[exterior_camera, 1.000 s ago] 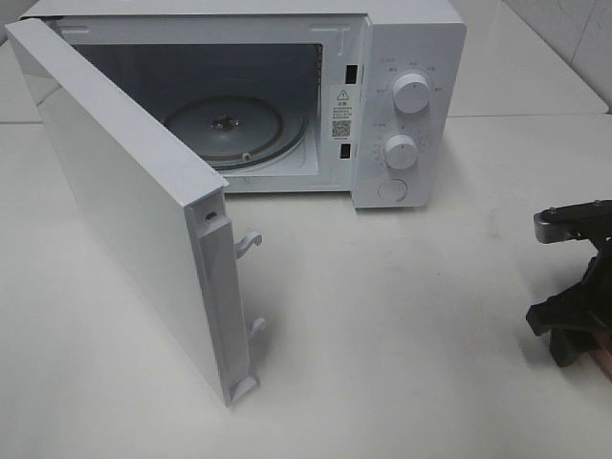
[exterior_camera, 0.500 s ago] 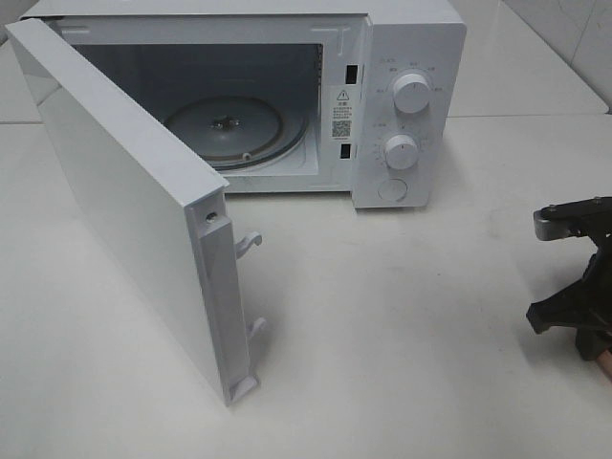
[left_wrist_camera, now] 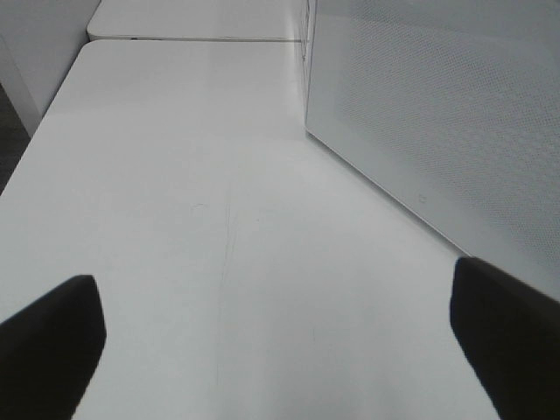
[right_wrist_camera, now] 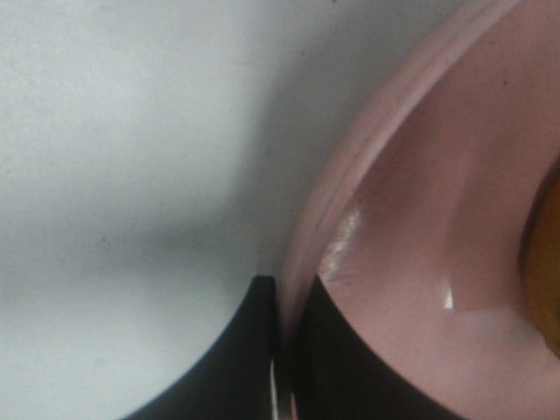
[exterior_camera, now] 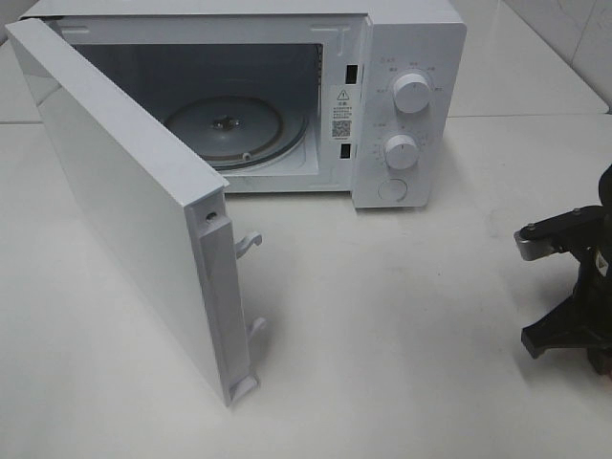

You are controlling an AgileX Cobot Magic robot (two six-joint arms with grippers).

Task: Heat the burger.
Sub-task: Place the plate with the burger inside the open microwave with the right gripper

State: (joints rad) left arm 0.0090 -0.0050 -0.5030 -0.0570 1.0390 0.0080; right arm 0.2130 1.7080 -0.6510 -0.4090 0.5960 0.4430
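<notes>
In the right wrist view a sliver of the burger point(right_wrist_camera: 548, 236) shows as golden-orange at the picture's edge, resting on the salmon-pink plate point(right_wrist_camera: 437, 219). My right gripper point(right_wrist_camera: 282, 302) is shut on the plate's rim, one dark finger point(right_wrist_camera: 232, 363) outside it and one inside. In the exterior high view only the right arm's black wrist point(exterior_camera: 574, 287) shows at the right edge; plate and burger are out of view there. My left gripper point(left_wrist_camera: 280, 341) is open with nothing between its fingertips point(left_wrist_camera: 48, 332), low over the white table.
The white microwave point(exterior_camera: 406, 57) stands at the back, its door point(exterior_camera: 124, 210) swung wide open toward the front left. Its glass turntable point(exterior_camera: 225, 124) is bare. The door panel point(left_wrist_camera: 437, 114) rises close beside the left gripper. White table point(exterior_camera: 382, 335) lies between microwave and right arm.
My right gripper has closed onto the plate's rim, and its wrist has shifted slightly left and down in the exterior high view. Microwave and door have not moved.
</notes>
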